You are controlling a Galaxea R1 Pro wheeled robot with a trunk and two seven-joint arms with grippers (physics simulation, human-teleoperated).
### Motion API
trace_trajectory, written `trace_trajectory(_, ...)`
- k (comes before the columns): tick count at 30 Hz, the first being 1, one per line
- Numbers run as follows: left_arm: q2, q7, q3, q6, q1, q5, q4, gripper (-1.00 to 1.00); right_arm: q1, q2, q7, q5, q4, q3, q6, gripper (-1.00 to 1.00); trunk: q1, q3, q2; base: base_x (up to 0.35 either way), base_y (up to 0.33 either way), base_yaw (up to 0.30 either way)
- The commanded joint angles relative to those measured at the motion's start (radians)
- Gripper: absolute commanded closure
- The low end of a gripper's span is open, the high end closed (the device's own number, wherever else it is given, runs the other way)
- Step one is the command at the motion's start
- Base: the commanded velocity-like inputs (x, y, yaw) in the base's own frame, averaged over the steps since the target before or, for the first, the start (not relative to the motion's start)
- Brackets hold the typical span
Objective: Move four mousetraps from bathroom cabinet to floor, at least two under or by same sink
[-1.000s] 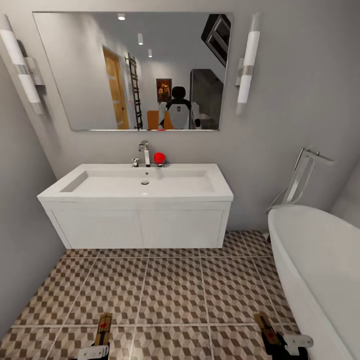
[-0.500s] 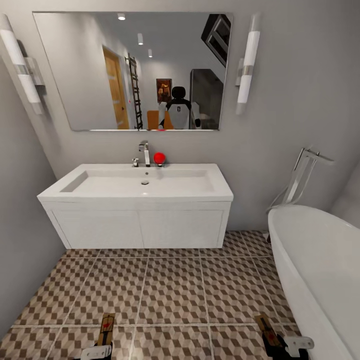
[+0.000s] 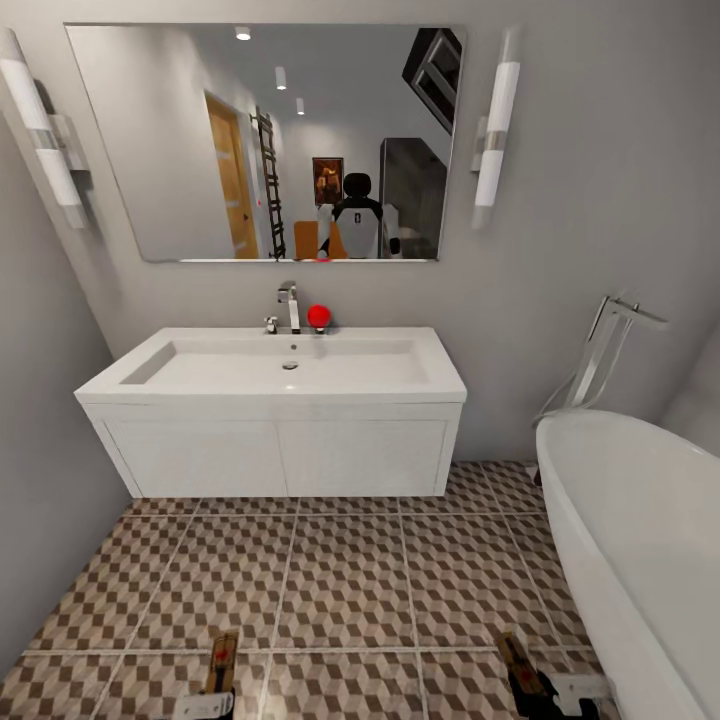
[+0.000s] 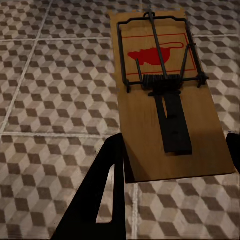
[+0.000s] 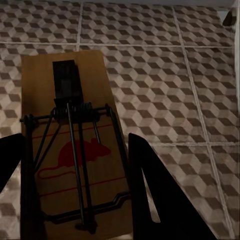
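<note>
Above the bathroom floor [image 3: 345, 580], both mousetraps [image 3: 222, 662] lower (tilted).

We see two brown wire mousetraps, left mousetrap [image 3: 222, 662] and right mousetrap [image 3: 518, 661], above cube-patterned bathroom floor [image 3: 345, 580].

1. Left gripper [image 3: 208, 706] at 7 o'clock in the head view: cut off by the bottom edge, finger spacing unreadable there.
2. Right gripper [image 3: 572, 692] at 5 o'clock: likewise cropped.
3. Right-hand mousetrap [image 5: 72, 150] in the right wrist view: near end cut by the edge.
4. Bathtub [image 3: 640, 540] at 4 o'clock: cropped at right and bottom.
5. Wall light [image 3: 40, 130] at 10 o'clock: partly off-frame.
</note>
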Motion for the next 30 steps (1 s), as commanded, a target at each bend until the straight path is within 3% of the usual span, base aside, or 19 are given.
trace_trajectory(1,-0.001,0.013,-0.006,0.013,0.0,0.0,-0.003,1.0,-0.001,0.013,0.005,0.001,0.0,0.011,-0.002,1.0,0.0,-0.001,0.0,0.0,0.0,0.0)
trace_trajectory(3,-0.002,0.014,-0.005,0.09,0.0,0.001,-0.003,1.0,-0.001,0.035,-0.005,0.044,-0.004,0.02,0.004,1.0,0.0,-0.001,0.0,0.0,0.0,0.0)
trace_trajectory(5,0.0,0.014,-0.005,0.236,-0.002,0.002,-0.004,1.0,-0.001,0.054,-0.05,0.097,-0.015,0.024,0.029,1.0,0.0,-0.001,0.0,0.0,0.0,0.0)
trace_trajectory(10,0.005,0.013,-0.001,0.403,-0.02,0.001,-0.006,1.0,-0.001,0.091,-0.126,0.125,-0.087,0.026,0.154,1.0,0.0,-0.001,0.0,0.0,0.0,0.0)
trace_trajectory(11,0.005,0.013,0.0,0.433,-0.038,0.001,-0.006,1.0,-0.001,0.098,-0.133,0.127,-0.123,0.026,0.191,1.0,0.0,-0.001,0.0,0.0,0.0,0.0)
trace_trajectory(13,0.002,0.01,0.001,0.554,-0.133,0.001,-0.007,1.0,-0.003,0.108,-0.143,0.13,-0.246,0.027,0.315,1.0,0.0,-0.001,0.0,0.0,0.0,0.0)
trace_trajectory(17,-0.001,0.006,0.001,0.737,-0.274,0.001,-0.008,1.0,-0.028,0.112,-0.146,0.131,-0.357,0.026,0.469,1.0,0.0,-0.001,0.0,0.0,0.0,0.0)
trace_trajectory(20,-0.002,0.007,0.002,0.817,-0.352,0.001,-0.009,1.0,-0.081,0.125,-0.146,0.132,-0.394,0.027,0.544,1.0,0.0,-0.001,0.0,0.0,0.0,0.0)
trace_trajectory(23,-0.003,0.008,0.002,0.855,-0.414,0.001,-0.009,1.0,-0.155,0.144,-0.148,0.132,-0.402,0.026,0.605,1.0,0.0,-0.001,0.0,0.0,0.0,0.0)
trace_trajectory(30,-0.024,0.01,0.003,0.873,-0.442,0.001,-0.01,1.0,-0.205,0.176,-0.148,0.132,-0.403,0.027,0.647,1.0,0.0,-0.001,0.0,0.0,0.0,0.0)
